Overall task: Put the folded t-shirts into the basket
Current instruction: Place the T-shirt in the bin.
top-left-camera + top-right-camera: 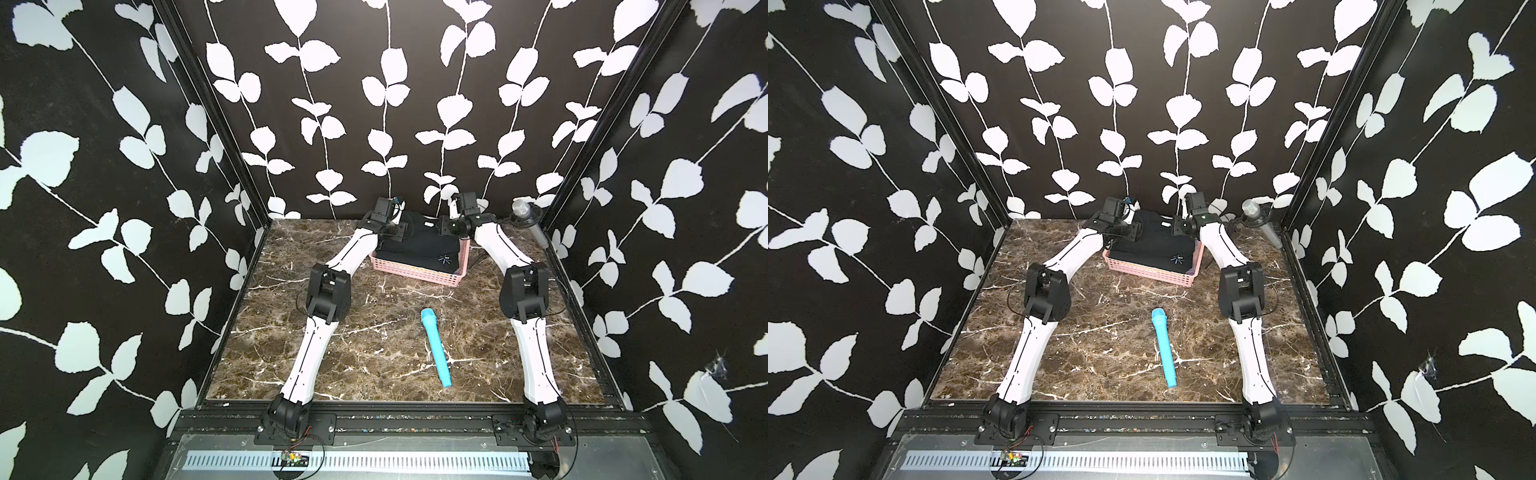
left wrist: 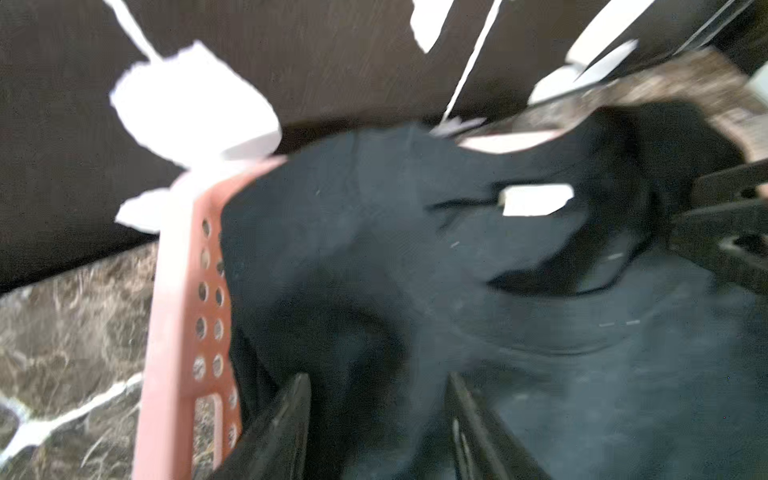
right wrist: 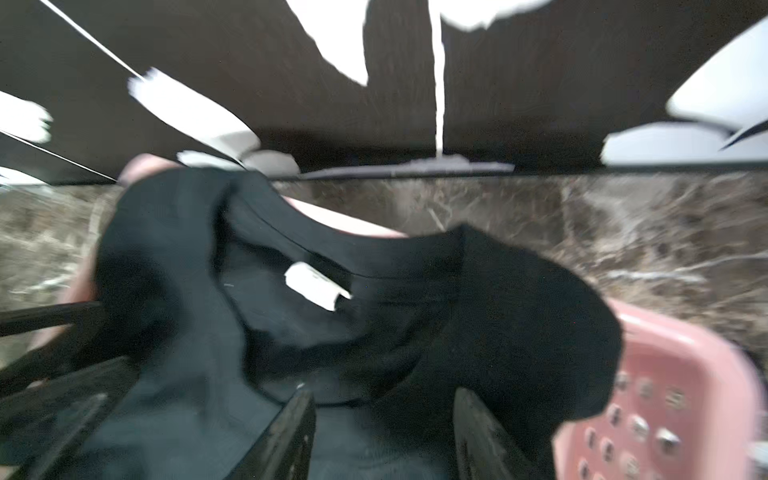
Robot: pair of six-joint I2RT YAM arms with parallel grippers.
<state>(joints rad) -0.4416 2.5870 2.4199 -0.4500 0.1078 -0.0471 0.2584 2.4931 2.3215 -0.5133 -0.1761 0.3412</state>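
Jaws apart over black tee (image 1: 417, 246), tag (image 3: 316, 291) illegible

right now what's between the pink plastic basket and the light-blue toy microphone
Nothing: only bare brown marble tabletop separates the pink perforated plastic basket from the light-blue toy microphone, in both top views.

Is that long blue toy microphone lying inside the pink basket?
No, the blue toy microphone lies on the marble table, apart from the pink basket.

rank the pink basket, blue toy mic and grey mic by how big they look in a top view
pink basket
blue toy mic
grey mic (farther back, so its true size is unsure)
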